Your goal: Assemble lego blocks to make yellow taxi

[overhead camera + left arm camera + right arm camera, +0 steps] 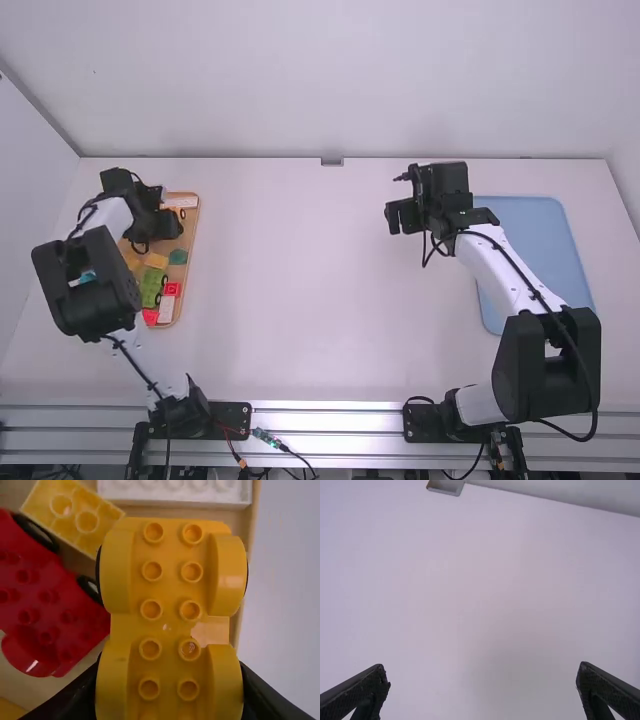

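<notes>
At the far left of the high view my left gripper (168,228) is over the wooden tray (187,262) of blocks. In the left wrist view a yellow car base (171,595) with studs and fenders sits between the fingers of my left gripper (170,692), which is shut on its sides. Behind it lie a red car base (45,600), a yellow block (75,515) and a white block (175,492). My right gripper (395,218) is above the table right of the middle; in the right wrist view my right gripper (483,680) stands open and holds nothing.
A blue tray (530,240) lies at the right, partly under the right arm. Green (152,287), red (172,289) and other blocks fill the near part of the wooden tray. Bare table (300,280) stretches between the two arms.
</notes>
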`<action>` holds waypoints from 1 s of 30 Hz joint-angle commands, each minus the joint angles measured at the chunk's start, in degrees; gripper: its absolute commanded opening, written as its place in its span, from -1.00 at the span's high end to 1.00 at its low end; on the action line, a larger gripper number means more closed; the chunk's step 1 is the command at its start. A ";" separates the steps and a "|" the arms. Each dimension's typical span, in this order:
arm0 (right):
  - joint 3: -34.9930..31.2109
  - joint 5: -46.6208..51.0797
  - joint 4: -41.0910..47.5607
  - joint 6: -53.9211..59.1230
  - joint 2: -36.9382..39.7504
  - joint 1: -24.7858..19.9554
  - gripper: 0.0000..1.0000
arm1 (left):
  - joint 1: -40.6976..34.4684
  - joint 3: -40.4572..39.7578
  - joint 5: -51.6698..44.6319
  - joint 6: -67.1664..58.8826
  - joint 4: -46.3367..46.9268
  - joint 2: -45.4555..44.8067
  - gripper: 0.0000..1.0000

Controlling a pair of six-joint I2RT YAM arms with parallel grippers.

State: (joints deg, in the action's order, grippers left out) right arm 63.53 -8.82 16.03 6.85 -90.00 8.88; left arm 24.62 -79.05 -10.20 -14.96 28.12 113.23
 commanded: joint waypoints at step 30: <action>1.94 -0.50 4.19 0.57 -0.53 -6.99 -0.98 | -51.60 32.94 -6.64 -33.51 -13.42 -22.10 0.60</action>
State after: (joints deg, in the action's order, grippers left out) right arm 63.55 -8.91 20.05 7.79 -90.00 1.78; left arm -27.44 -47.46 -13.72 -44.91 14.96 92.03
